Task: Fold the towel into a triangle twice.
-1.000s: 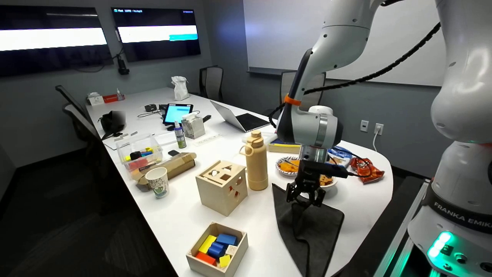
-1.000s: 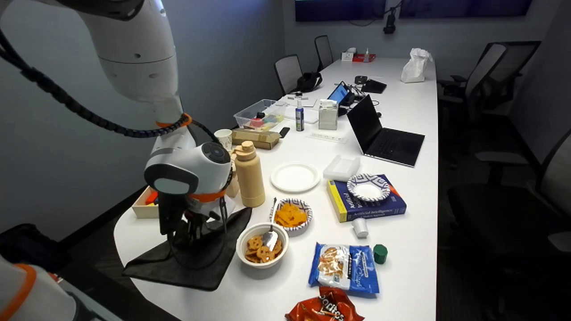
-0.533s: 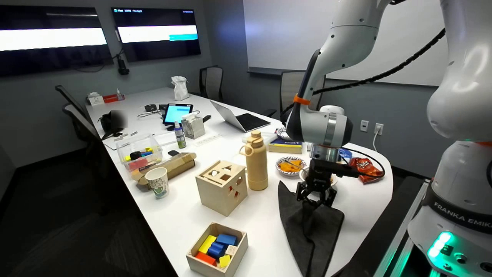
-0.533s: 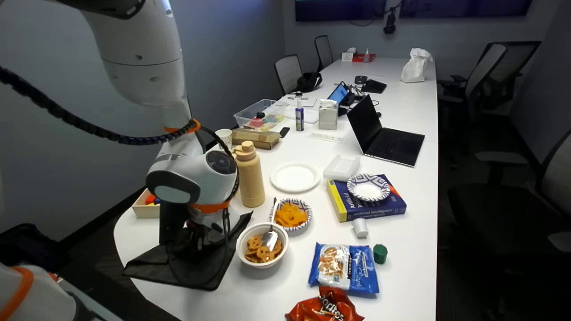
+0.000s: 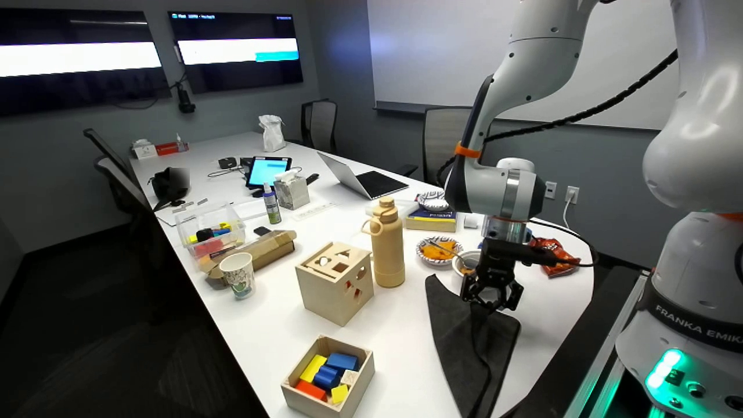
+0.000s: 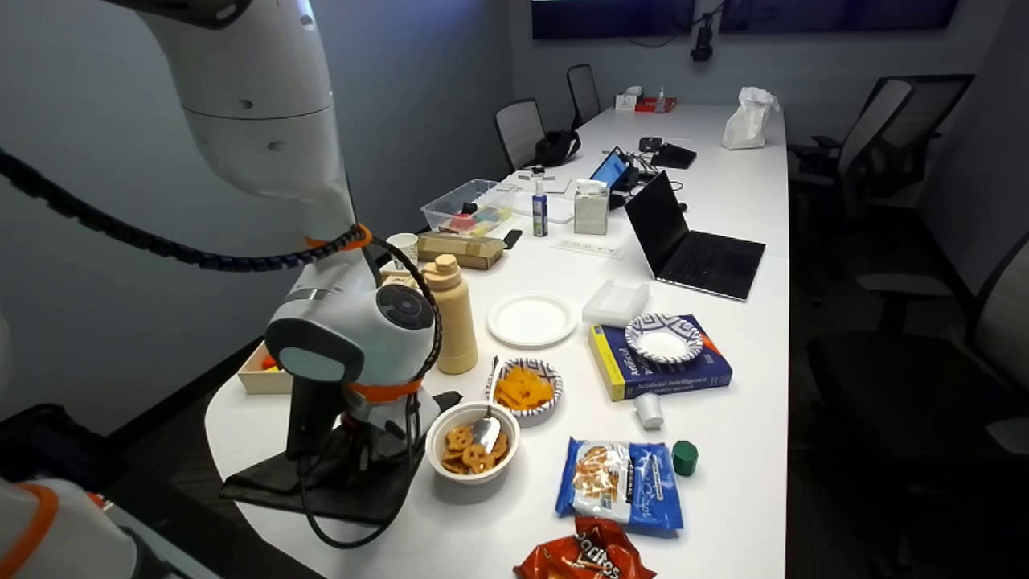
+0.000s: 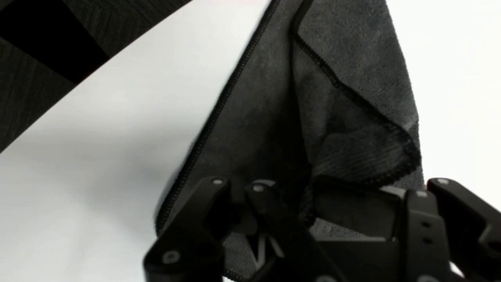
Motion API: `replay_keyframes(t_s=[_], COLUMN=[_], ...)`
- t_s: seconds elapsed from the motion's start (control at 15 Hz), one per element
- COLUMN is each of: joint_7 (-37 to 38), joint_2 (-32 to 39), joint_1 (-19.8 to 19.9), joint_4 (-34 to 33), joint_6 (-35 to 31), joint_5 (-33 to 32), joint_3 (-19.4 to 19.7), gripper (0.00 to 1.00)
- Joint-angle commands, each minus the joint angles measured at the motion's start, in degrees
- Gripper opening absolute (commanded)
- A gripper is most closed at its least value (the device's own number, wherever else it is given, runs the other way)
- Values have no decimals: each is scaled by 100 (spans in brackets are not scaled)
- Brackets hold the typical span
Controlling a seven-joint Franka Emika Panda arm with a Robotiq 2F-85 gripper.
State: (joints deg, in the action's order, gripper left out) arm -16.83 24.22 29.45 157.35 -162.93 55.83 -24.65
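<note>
The dark grey towel (image 5: 453, 339) lies partly folded on the white table, narrowing toward the near edge in an exterior view. It also shows in an exterior view (image 6: 273, 482), largely behind the arm. My gripper (image 5: 489, 307) is low over the towel's wide end. In the wrist view the gripper (image 7: 311, 196) has its fingers together with a raised corner flap of the towel (image 7: 352, 51) pinched between them. The flap's stitched edge droops over a finger, and a raised fold runs from the fingers along the cloth. The rest of the towel lies flat below.
A bowl of pretzels (image 6: 470, 462) stands right beside the towel, with a bowl of orange chips (image 6: 526, 390) behind. A tan bottle (image 5: 388, 249) and wooden shape-sorter box (image 5: 334, 290) stand near the towel. A wooden tray of blocks (image 5: 293, 400) lies nearer the table's edge.
My gripper has moved right in an exterior view, toward the robot base, drawing the pinched flap along over the towel. The towel's pointed far corner has shifted slightly the same way.
</note>
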Motion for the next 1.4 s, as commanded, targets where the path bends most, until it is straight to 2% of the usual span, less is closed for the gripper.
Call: replay_keyframes(t_s=[0.0,0.6,1.13,1.2,1.27,1.33], joint_7=[84,186,675,718,754,814], joint_2=[-13,77,148,163,185,202], joint_1=[-182,-423,-680,-704,-724,-764], joint_4=[0,0,0,0,0,0], joint_6=[-62,-15,-3,7,12,20], joint_5=[87,-40,-34,-58,-44,-63], joint_3=[298,706,952,999,1035,1098], gripper=[0,0,0,3,1,7])
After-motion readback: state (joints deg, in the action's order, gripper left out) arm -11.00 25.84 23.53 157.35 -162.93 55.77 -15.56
